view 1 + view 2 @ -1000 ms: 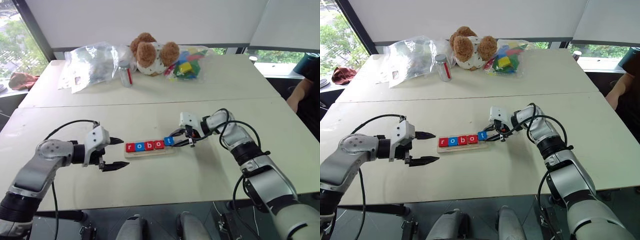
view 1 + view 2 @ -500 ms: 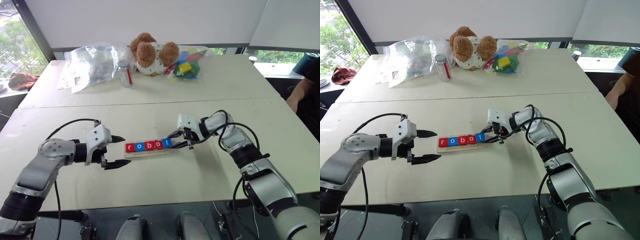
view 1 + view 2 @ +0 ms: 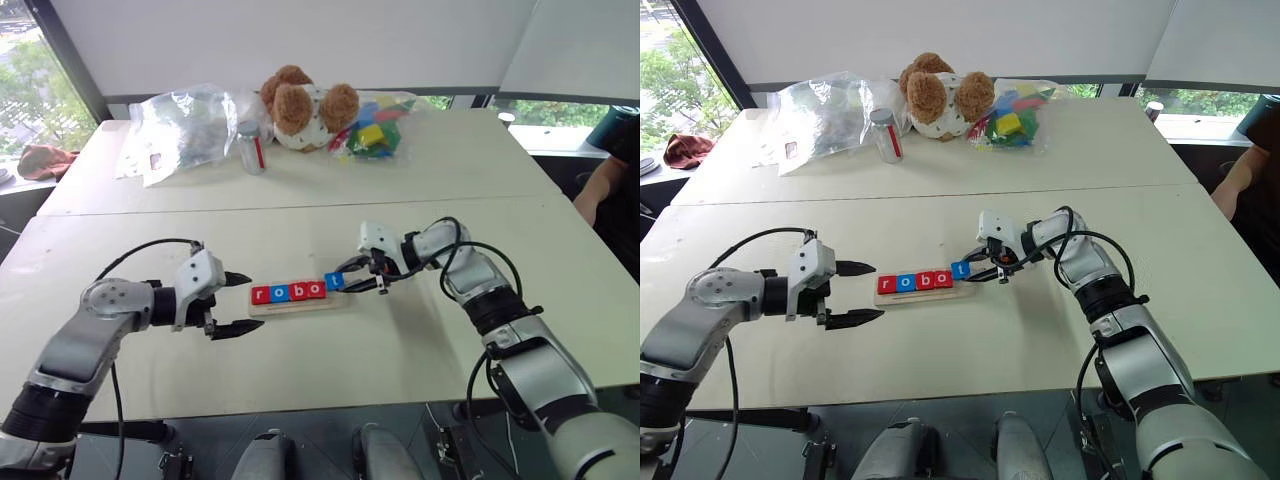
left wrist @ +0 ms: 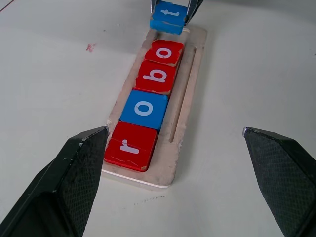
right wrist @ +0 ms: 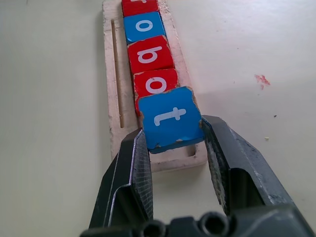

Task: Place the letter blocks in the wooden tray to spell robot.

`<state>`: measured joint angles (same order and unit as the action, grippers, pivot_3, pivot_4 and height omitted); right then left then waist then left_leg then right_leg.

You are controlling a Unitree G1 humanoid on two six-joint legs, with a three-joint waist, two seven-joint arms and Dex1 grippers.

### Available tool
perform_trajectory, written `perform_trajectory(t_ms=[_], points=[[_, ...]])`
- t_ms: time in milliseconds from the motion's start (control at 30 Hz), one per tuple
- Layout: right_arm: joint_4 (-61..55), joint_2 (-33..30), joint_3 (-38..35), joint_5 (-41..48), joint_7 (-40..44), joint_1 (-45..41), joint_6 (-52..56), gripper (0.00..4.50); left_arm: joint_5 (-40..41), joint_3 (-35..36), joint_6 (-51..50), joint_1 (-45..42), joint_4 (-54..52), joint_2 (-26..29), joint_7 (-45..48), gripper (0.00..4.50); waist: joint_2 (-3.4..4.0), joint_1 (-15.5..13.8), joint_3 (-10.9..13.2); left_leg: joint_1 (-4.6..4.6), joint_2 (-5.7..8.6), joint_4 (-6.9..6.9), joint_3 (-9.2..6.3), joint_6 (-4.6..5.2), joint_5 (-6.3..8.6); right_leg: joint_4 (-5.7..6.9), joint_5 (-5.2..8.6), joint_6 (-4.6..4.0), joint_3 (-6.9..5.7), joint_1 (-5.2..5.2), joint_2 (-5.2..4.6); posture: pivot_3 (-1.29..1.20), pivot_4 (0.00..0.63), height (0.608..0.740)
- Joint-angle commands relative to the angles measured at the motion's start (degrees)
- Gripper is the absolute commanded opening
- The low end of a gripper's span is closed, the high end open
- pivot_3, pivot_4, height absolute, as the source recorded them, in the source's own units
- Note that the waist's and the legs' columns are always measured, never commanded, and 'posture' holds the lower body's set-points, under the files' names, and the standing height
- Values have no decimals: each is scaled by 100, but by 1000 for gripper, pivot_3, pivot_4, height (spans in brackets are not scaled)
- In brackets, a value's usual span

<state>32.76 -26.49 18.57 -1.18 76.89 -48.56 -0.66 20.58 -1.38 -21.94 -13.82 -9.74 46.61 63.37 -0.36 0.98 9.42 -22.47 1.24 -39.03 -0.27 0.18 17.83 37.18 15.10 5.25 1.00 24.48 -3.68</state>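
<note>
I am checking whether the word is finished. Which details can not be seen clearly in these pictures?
- Whether the blue t block already sits flat in the wooden tray: in the right wrist view the right gripper clamps it, and it overlaps the red o block.
- The r block: cut off by the edge of the right wrist view.
- The contents of the plastic bag: too small in the left eye view.

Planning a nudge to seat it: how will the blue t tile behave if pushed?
The blue t tile looks flat and rigid, so it should slide, not roll. Pinched in the right gripper, it sits tilted over the wooden tray, so it may ride onto its red neighbour.
</note>
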Motion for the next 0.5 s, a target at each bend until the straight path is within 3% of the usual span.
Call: perform_trajectory(t_ms=[33, 500], points=[[-182, -122, -71, 3, -9, 57, -126, 1104, -19, 23, 102, -90, -59, -12, 4, 4500, 0, -3, 0, 0, 0, 0, 0, 0, 0, 0, 0, 0, 0, 0, 0, 0, 150, 740], [-154, 99, 85, -118, -155, 109, -225, 1104, -24, 42, 60, -98, -94, -23, 7, 4500, 0, 5, 0, 0, 0, 0, 0, 0, 0, 0, 0, 0, 0, 0, 0, 0, 150, 740]])
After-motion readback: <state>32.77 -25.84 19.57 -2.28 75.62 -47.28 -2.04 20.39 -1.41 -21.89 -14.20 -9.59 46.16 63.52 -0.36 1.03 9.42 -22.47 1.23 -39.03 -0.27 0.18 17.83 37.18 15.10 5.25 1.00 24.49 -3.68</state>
